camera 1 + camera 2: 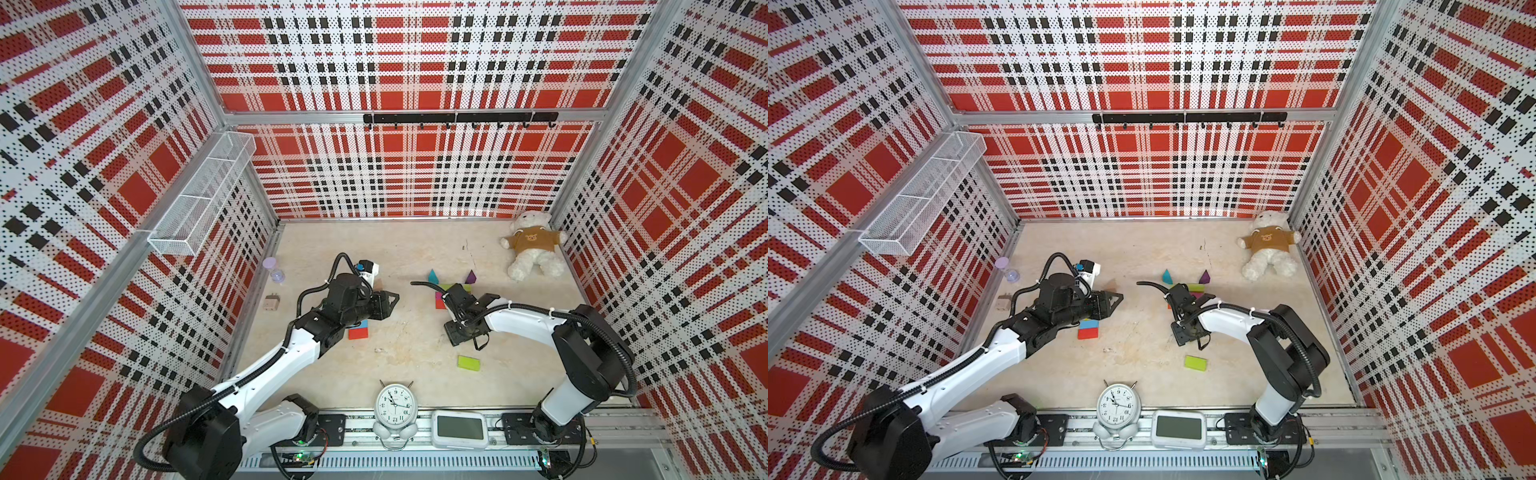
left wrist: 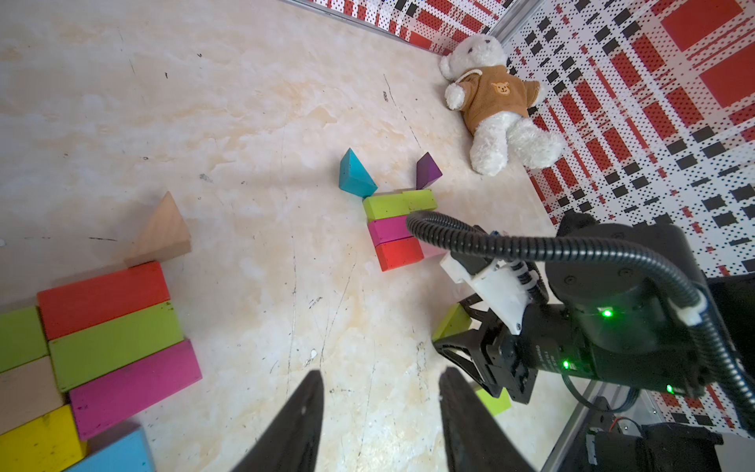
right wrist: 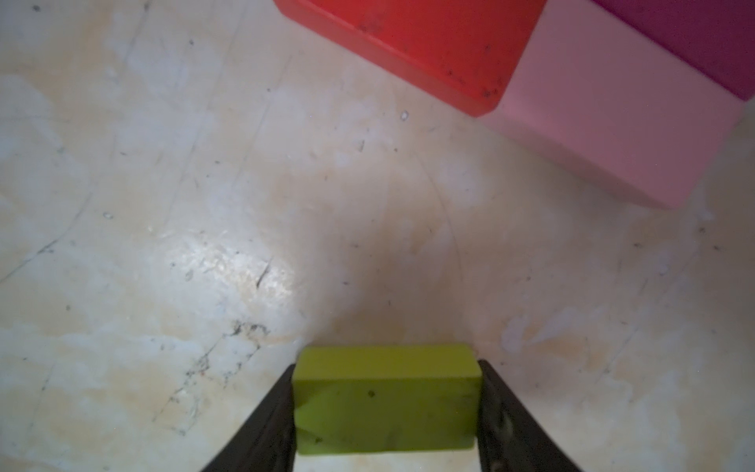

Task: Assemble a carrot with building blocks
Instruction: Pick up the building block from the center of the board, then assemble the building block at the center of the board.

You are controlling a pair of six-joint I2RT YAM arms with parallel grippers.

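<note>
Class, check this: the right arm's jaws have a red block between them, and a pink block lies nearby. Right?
No: the right arm's jaws have a lime block between them, not a red one; the right wrist view shows it. The pink block does lie nearby.

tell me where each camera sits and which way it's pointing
Top views: high over the front edge, looking down on the table; left arm and right arm show.
Left wrist: looking across the table at the block cluster and teddy bear; open left gripper and right arm show.
Right wrist: low, looking down; right gripper shut on a lime block.
Shared: both wrist views see the red block.
</note>
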